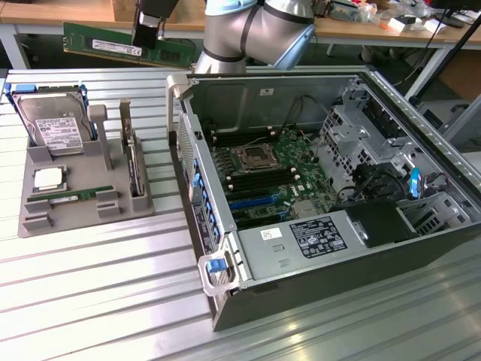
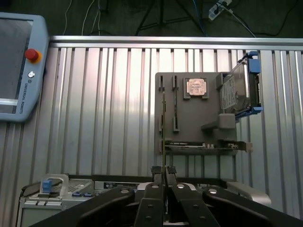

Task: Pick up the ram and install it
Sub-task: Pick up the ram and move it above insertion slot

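**Ram [image 1: 98,39] clamped in claw [image 1: 148,37], high behind the open case**

The ram, a long thin green circuit-board stick, is gripped near mid-length by the black claw, whose fingers are pressed together on its flat faces. It hangs well above the ribbed metal table [image 1: 90,286], its long axis tilted slightly down to the right and running across the exterior view. The black memory slots [image 1: 259,180] lie below it, toward the exterior view's right, inside the open grey computer case [image 1: 353,282]. Stick and slots appear roughly parallel.
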{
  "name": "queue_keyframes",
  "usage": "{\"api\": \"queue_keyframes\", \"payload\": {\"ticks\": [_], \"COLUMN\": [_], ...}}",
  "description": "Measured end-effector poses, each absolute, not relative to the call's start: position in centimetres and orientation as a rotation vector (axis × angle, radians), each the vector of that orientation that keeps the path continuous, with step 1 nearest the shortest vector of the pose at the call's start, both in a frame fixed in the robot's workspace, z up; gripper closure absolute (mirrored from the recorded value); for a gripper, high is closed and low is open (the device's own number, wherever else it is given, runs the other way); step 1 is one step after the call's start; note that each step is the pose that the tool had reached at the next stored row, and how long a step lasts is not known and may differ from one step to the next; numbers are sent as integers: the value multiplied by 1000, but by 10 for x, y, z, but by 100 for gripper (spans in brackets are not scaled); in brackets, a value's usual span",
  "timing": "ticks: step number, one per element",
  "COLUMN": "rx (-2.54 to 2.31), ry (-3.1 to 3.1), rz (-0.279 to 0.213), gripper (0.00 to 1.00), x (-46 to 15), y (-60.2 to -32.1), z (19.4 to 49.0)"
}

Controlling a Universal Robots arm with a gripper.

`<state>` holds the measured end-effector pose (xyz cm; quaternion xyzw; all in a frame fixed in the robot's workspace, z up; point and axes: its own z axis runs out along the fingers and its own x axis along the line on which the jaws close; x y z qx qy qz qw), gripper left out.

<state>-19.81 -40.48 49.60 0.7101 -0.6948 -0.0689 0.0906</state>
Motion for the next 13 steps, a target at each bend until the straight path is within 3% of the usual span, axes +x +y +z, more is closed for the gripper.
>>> {"api": "queue_keyframes", "payload": {"ticks": [6,13], "rx": [2111,2177], "ry": [-2066,-2134], "rz": [-204,-71], "gripper": [87,87], "x": [-193,-193], "y": [-405,-405], "z": [496,495]}}
